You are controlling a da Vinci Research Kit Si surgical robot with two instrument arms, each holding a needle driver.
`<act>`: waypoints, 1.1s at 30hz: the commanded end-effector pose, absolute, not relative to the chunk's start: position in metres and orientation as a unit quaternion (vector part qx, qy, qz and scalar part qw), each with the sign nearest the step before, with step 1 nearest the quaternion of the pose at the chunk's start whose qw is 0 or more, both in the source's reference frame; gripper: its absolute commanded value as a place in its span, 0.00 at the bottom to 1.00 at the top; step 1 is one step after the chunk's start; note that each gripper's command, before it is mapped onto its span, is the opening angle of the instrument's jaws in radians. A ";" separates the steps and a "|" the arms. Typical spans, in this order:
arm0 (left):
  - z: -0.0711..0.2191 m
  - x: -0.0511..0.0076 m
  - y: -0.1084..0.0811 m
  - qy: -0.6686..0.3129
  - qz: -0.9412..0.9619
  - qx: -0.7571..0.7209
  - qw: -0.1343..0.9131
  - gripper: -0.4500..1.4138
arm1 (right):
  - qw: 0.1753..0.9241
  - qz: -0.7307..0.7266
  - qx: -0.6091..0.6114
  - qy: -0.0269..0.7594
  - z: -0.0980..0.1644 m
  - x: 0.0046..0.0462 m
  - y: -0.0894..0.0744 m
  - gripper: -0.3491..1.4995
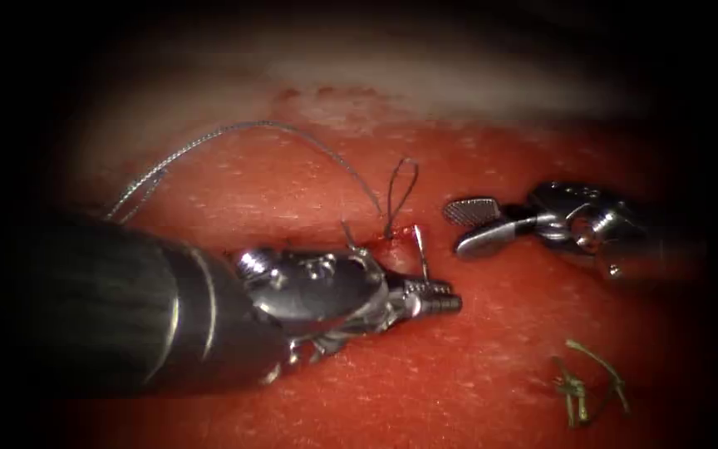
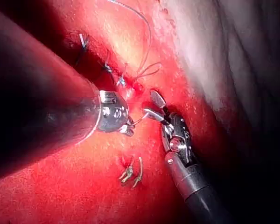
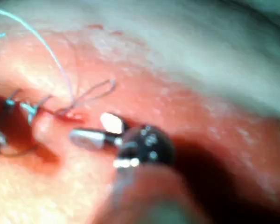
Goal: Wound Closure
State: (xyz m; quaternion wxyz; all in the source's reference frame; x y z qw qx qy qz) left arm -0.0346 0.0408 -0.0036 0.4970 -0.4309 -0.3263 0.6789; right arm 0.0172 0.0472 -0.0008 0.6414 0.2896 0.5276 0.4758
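Note:
My left tool (image 1: 450, 301) reaches in from the lower left and lies over the cut, jaws shut on a thin curved piece I take for the needle (image 1: 421, 254). It is held near one end; its other end, stained red, meets the wet cut edge (image 1: 392, 237), and I cannot tell if it is in the tissue. The thread (image 1: 268, 125) arcs from the far left to the cut and forms a small loop (image 1: 401, 187) above it. My right tool (image 1: 456, 227) stands open just right of the cut, holding nothing. The right tool (image 2: 150, 103) (image 3: 87, 127) also shows in both wrist views.
Cut ends of thread (image 1: 583, 382) lie on the tissue at the lower right. Earlier stitches (image 2: 105, 67) cross the cut beyond my left tool (image 2: 129, 128). Pale tissue edge (image 1: 459, 83) runs along the back.

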 end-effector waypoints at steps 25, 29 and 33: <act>-0.015 -0.0313 0.043 -0.461 0.616 -0.487 0.414 0.05 | 0.643 0.465 0.302 0.529 0.000 0.0184 0.046 0.90; -0.016 -0.0310 0.044 -0.320 0.735 -0.496 0.333 0.05 | 0.643 0.466 0.301 0.529 0.000 0.0186 0.046 0.90; -0.017 -0.0309 0.045 -0.248 0.785 -0.489 0.288 0.05 | 0.642 0.466 0.301 0.529 0.000 0.0187 0.046 0.90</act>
